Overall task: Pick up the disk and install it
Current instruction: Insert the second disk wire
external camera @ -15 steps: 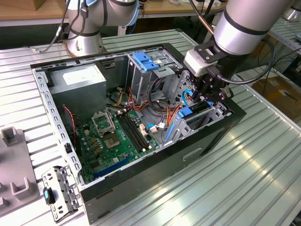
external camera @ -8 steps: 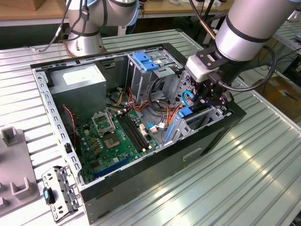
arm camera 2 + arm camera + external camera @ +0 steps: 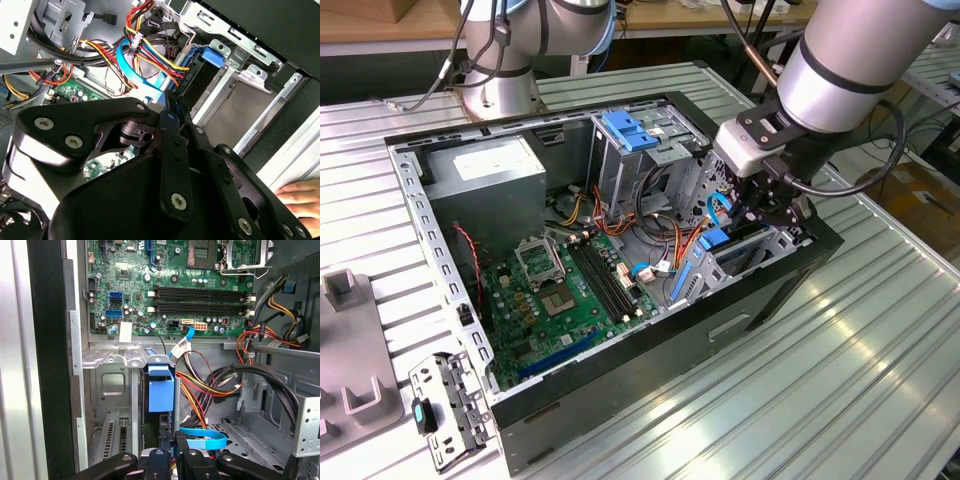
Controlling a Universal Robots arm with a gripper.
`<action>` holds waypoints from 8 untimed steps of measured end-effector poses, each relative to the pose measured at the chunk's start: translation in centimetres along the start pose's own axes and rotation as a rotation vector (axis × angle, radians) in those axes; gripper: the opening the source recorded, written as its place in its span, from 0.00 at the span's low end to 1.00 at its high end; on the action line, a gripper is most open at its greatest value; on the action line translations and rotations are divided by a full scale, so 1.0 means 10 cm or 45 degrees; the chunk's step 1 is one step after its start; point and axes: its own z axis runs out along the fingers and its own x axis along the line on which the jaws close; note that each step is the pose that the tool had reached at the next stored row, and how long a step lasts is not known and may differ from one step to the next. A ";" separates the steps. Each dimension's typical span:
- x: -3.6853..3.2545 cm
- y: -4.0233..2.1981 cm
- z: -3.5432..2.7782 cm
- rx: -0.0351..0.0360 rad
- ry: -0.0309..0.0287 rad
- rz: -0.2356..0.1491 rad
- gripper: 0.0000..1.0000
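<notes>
Disk (image 3: 161, 390): rigid, dense, shock-sensitive drive in slick blue plastic carrier, standing on edge in the metal drive bay (image 3: 112, 385) directly ahead of the jaws of the gripper (image 3: 170, 452), which appear pinched on its near edge, the best hold.

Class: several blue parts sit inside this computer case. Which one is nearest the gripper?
The disk standing in the metal bay, directly under the gripper. The wide blue latch tops the tall cage farther away.
</notes>
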 end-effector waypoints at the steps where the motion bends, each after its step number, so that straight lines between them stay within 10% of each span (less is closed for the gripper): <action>1: 0.001 0.001 0.003 0.0000 -0.0001 0.000 0.16; 8: 0.006 -0.005 0.036 -0.0001 -0.0002 0.000 0.16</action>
